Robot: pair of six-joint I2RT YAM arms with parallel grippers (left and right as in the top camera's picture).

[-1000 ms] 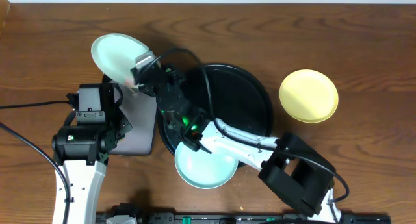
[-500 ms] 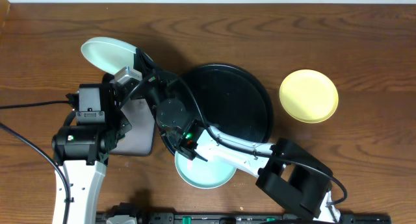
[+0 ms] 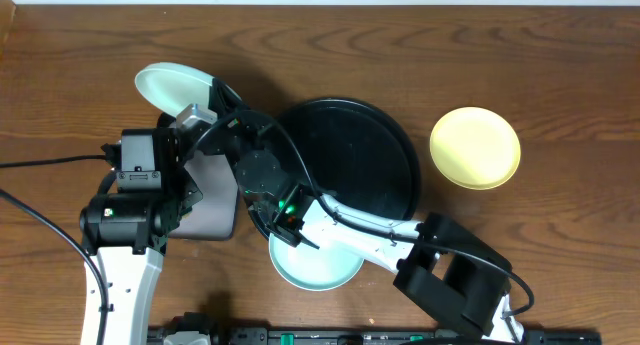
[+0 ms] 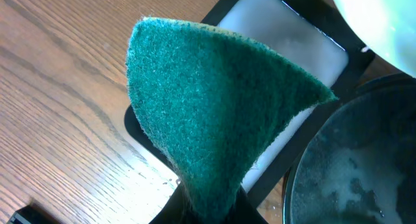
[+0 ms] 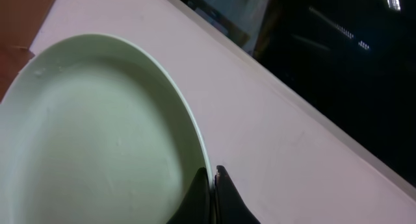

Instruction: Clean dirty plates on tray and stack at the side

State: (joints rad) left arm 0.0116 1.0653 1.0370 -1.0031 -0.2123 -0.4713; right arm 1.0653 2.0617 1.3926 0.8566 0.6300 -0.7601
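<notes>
Overhead, the right gripper (image 3: 203,109) has a pale mint-blue round plate (image 3: 172,83) tilted up at 10 o'clock of the big round black rimmed tray (image 3: 370,145), and the yellow round plate (image 3: 475,147) sits at 3. The right wrist cam shows fingers (image 5: 229,201) pinched shut on the rim. Only the left wrist cam shows the left gripper (image 4: 208,209) clamped on a folded green scrub sponge (image 4: 208,113).

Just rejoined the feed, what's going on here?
The right gripper pinches the rim of a raised mint plate, tilted above the table at far left. The left gripper holds a green sponge over the small rectangular tray. The round black tray looks bare; a second mint plate lies by its near edge, the yellow plate to its right.
</notes>
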